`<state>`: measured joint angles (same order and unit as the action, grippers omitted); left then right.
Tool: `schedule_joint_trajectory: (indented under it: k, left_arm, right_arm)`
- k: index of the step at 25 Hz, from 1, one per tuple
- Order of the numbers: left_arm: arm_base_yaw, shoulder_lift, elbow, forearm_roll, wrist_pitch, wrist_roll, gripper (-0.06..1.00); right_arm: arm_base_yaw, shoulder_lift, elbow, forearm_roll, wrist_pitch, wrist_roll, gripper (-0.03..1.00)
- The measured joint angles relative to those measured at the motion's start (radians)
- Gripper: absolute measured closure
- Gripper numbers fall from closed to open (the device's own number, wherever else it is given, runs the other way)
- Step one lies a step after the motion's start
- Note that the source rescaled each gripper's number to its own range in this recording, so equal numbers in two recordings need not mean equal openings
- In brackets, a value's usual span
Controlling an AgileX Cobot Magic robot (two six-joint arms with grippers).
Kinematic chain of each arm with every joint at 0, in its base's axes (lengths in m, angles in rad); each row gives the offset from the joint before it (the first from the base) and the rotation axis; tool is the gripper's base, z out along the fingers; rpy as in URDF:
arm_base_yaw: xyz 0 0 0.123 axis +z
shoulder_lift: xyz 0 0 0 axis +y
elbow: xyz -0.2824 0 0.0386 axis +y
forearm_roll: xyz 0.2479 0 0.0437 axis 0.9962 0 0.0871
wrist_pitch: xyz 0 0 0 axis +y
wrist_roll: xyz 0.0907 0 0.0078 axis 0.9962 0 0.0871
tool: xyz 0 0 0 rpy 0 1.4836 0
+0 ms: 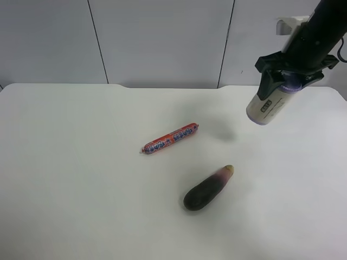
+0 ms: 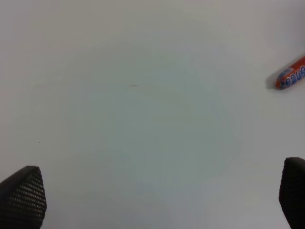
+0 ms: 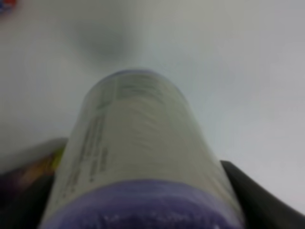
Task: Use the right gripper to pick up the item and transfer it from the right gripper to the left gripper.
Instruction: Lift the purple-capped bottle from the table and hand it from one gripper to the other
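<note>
Nearest on the desk lies the aubergine, and behind it the sausage stick. Farther back, the right end effector is clamped on the item, which hangs clear above the desk. Pickup looks done; handover comes next. The left end effector gapes wide, empty, and must meet the item's free end.

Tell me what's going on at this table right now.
The right gripper is shut on the item, a cream roll with purple ends, and holds it in the air above the white table. The left gripper is open and empty over bare table, so the handover is not yet done. A red sausage stick and a dark aubergine lie untouched on the table.
</note>
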<state>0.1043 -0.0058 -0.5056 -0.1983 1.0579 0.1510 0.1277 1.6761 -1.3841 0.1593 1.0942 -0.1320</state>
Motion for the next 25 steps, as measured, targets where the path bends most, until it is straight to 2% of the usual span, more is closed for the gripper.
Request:
schedule_joint_trajectory:
  k: [9, 14, 18, 21, 25]
  left_arm:
    - [0.000, 0.000, 0.000, -0.005, 0.000, 0.016, -0.06]
    - [0.000, 0.012, -0.001, -0.046, 0.005, 0.076, -0.06]
    - [-0.005, 0.101, -0.045, -0.107, 0.012, 0.164, -0.06]
    - [-0.062, 0.183, -0.079, -0.179, 0.012, 0.227, -0.06]
    - [-0.180, 0.286, -0.084, -0.205, 0.018, 0.285, -0.06]
  right_arm:
    - [0.147, -0.061, 0.000, 0.046, 0.014, -0.008, 0.97]
    - [0.191, -0.086, 0.000, 0.152, 0.017, -0.043, 0.97]
    - [0.197, -0.090, 0.000, 0.260, 0.039, -0.102, 0.97]
    - [0.197, -0.090, 0.000, 0.350, 0.039, -0.149, 0.97]
    - [0.198, -0.090, 0.000, 0.422, 0.055, -0.197, 0.97]
